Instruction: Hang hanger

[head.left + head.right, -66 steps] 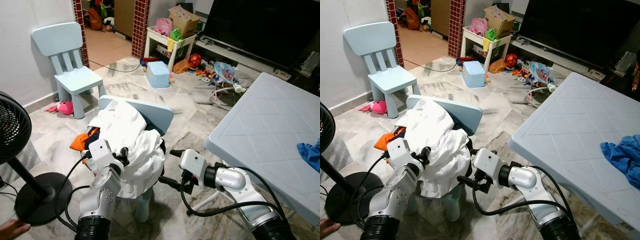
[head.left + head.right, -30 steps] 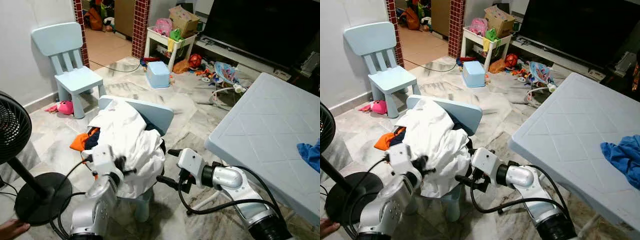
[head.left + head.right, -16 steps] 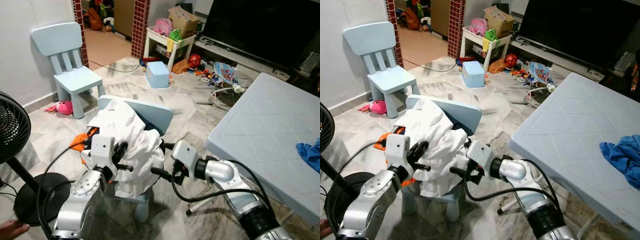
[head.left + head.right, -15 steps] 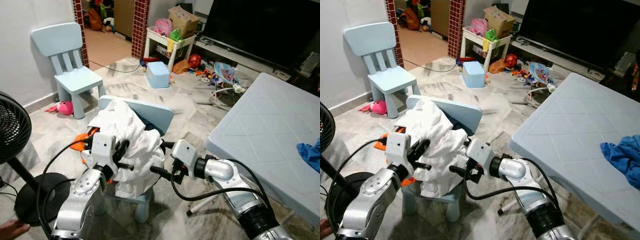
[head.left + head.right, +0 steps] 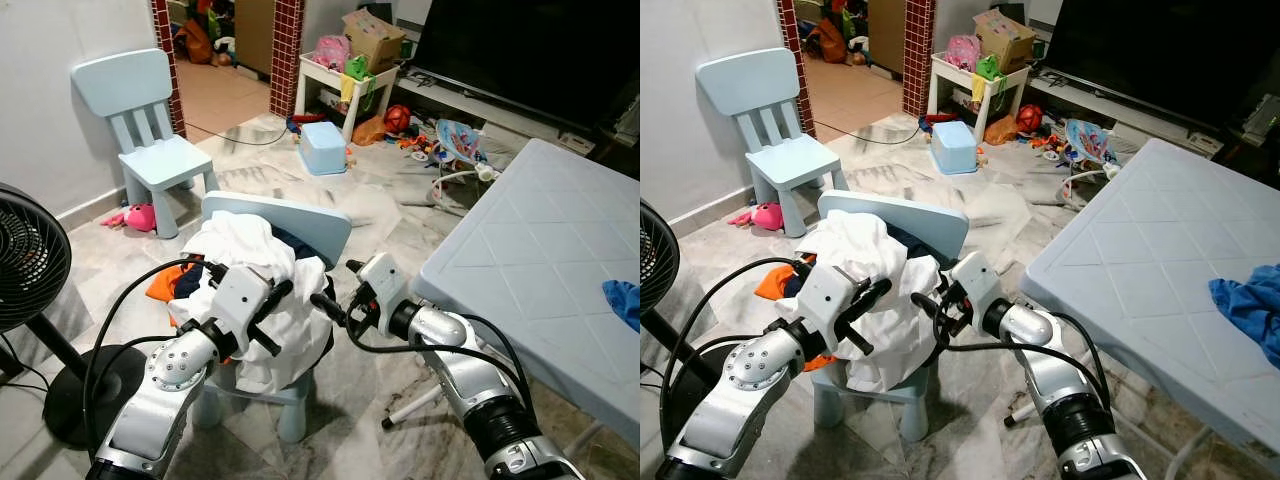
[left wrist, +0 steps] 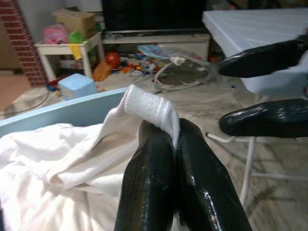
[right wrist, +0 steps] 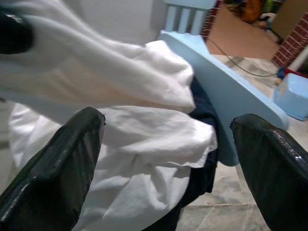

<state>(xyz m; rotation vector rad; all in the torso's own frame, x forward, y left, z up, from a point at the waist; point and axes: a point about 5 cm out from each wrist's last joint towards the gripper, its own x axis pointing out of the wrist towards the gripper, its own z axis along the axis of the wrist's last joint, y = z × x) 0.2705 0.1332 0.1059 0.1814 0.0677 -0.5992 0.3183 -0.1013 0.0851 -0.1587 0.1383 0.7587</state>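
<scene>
Laundry heaped on the small blue chair (image 5: 300, 222) — a big white garment (image 5: 262, 300) draped over darker clothes. No hanger can be made out anywhere. Left claw (image 6: 166, 144) is clamped tight on a ribbed white edge of that garment, pinching it up from the pile. Right claw (image 5: 336, 287) sits just beside, at the chair's side, fingers (image 7: 50, 183) spread wide — gripping nothing.
</scene>
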